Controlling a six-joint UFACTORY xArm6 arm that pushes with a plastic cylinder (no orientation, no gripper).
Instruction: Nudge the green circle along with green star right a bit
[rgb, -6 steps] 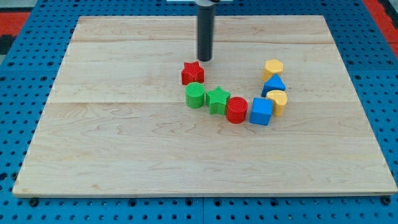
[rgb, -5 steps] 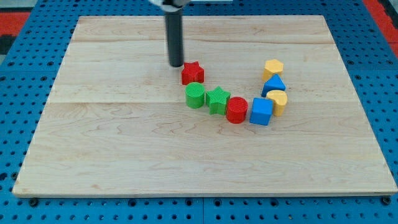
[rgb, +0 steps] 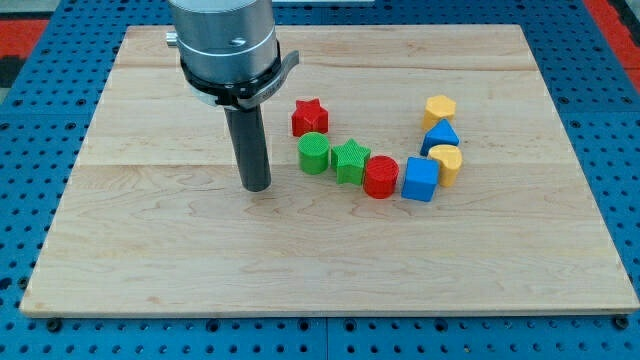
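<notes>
The tool, a plain dark rod with nothing to open or grasp, is seen with my tip (rgb: 258, 187) set on the wooden surface (rgb: 150, 250), near the green circle (rgb: 314, 154) on its left and apart from it. The green star (rgb: 351, 161) is pressed against the circle's right, followed by a red cylinder (rgb: 381, 177) and blue cube (rgb: 421, 179).

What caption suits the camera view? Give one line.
My tip rests left of the green circle block and green star block on the wooden board.
</notes>
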